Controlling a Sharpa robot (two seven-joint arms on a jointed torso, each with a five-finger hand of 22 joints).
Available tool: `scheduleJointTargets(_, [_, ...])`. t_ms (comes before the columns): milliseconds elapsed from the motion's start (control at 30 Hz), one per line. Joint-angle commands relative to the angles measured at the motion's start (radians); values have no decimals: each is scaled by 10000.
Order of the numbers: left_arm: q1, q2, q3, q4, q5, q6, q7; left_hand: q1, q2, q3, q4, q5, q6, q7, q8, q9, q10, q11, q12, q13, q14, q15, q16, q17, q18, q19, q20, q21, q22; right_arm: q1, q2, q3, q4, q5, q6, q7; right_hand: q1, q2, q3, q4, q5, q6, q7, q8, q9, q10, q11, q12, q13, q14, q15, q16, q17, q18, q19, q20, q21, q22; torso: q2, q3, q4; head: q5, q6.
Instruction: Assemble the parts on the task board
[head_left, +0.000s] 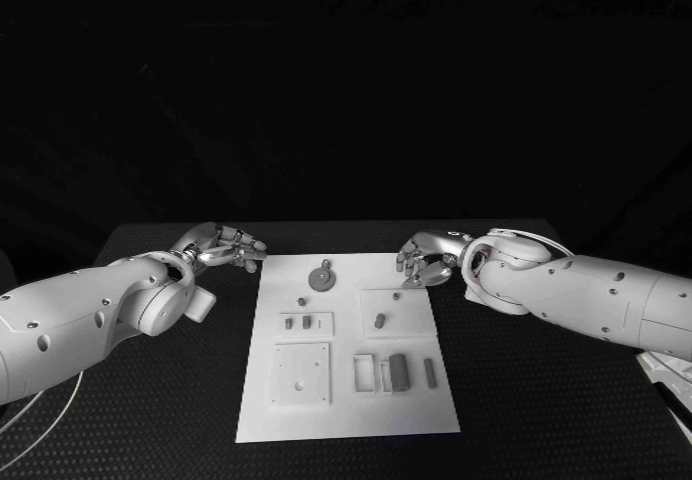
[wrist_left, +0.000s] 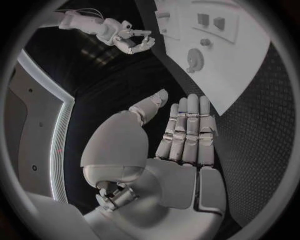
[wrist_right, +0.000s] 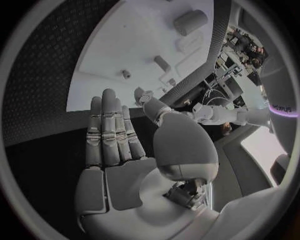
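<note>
The desk (head_left: 577, 400) has a matt black, finely textured cover; the task board (head_left: 353, 410) looks smooth matt white; the arms (head_left: 606, 295) glossy plastic.

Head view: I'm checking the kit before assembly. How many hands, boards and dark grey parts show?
Hands: 2, the left hand and the right hand
Task board: 1
Dark grey parts: 8, as far as I can tell
Total: 11

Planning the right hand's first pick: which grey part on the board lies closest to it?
The small peg on the raised square plate below the right hand; the round disc and the others lie farther away.
</note>
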Motion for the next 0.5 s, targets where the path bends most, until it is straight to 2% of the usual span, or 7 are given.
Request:
scheduleJointTargets(33, [29,-16,5,186,828,207,482,-47,-24,-43,-42,-4,-45,18,64,-10,-64,36,-68,-28,13,17,-55,2,-35,-16,30,-61,-19,-57,-37,-95,153,-1421,-337,-424,123,-50,-88,16,13,61,-8,40,-41,110,-14,-143,-78,317,-37,284,183,178,363,-26,167,39,-3,-21,8,-54,22])
scheduleJointTargets(267, [30,6,4,272,867,197,476,-50,-34,-62,-37,-3,-42,81,74,-13,-109,77,-130,-66,61,19,-111,27,-24,18,38,-93,-39,-230,51,-287,140,-1889,-637,-612,186,-98,-189,16,14,129,-17,37,-144,352,-81,-448,-242,954,-131,1315,846,210,1246,-343,581,252,13,-32,-15,1,25])
scheduleJointTargets(367, [30,25,4,270,867,192,480,-50,-41,-70,-36,-4,-43,97,76,-15,-137,93,-158,-82,73,19,-131,38,-22,27,40,-107,-47,-301,131,-293,136,-2001,-653,-664,220,-89,-199,15,14,150,-17,36,-185,437,-93,-564,-300,1053,-139,1734,1112,210,1467,-456,724,372,15,-20,-14,2,42])
scheduleJointTargets(500, [30,31,4,264,867,213,485,-53,-39,-75,-31,-4,-46,110,77,-17,-156,105,-177,-92,84,18,-146,47,-20,36,41,-116,-52,-381,271,-299,87,-2116,-797,-730,221,-40,-181,19,8,184,-31,48,-206,508,-99,-626,-331,1006,-140,1901,1220,210,1501,-486,755,433,21,-15,2,-9,43])
